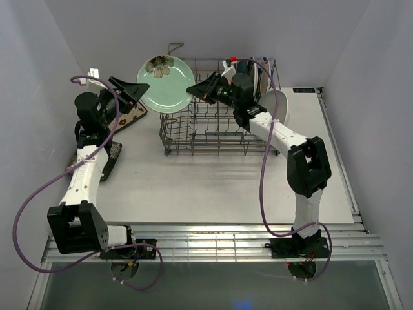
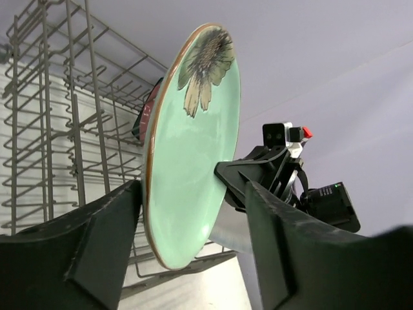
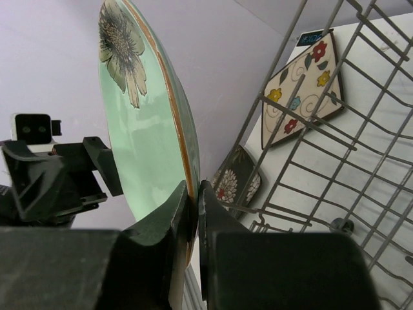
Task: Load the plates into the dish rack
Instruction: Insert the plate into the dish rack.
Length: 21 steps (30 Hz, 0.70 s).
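The mint-green round ceramic plate with a flower print [image 1: 164, 84] is held in the air at the far-left corner of the large grey wire dish rack [image 1: 219, 150], its printed face turned toward the overhead camera. Whether its lower rim touches the rack wires cannot be told. The right gripper [image 3: 193, 194] is clamped on the plate's rim on the rack side, one finger on each face with no gap showing. The left gripper [image 1: 143, 92] stands wide, its jaws astride the opposite rim and bearing no load; the finger on the printed face stands clearly apart from it. The plate therefore hangs from the right arm alone, and the rack's tines lie to the right of the plate, on the holding arm's own side. The coming move likely calls for the left jaws to draw back along the plate's plane, then for the right arm to turn the plate edge-down between two tine rows. A cream floral square plate [image 3: 303, 90] and a dark floral square plate [image 3: 235, 184] lie on the table near the left arm.
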### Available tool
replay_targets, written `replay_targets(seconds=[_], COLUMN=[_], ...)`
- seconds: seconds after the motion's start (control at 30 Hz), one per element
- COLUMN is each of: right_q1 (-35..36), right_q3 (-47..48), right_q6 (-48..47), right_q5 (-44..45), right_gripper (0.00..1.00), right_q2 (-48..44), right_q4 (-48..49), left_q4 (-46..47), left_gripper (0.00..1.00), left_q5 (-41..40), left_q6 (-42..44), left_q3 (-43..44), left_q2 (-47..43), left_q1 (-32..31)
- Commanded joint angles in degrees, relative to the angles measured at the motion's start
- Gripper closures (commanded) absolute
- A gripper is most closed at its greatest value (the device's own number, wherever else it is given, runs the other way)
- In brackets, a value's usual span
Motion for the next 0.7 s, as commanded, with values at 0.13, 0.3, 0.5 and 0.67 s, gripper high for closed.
replay_targets(seconds=[0.13, 0.3, 0.5, 0.67], right_q1=[-2.56, -4.41, -6.17, -7.05], right_q3=[-2.91, -7.12, -11.44, -13.28], right_q6=[-2.05, -3.55, -8.9, -13.82], right_q5=[5.46, 6.69, 9.49, 12.31], right_gripper=[0.92, 0.92, 0.92, 0.92], right_q2=[-7.8, -12.46, -18.52, -23.26], right_q4=[5.35, 5.52, 3.86, -0.53], left_q4=[4.93, 4.49, 3.79, 2.38], left_gripper=[0.02, 0.02, 0.02, 0.02], left_q5=[-0.51, -1.47, -5.33, -6.66], left_q6=[2.11, 4.83, 9.23, 13.53], left_q3=[-0.02, -2.12, -5.73, -6.88], left_q2=[-5.78, -7.45, -10.35, -12.11], left_q1=[-0.18, -0.27, -0.18, -0.18])
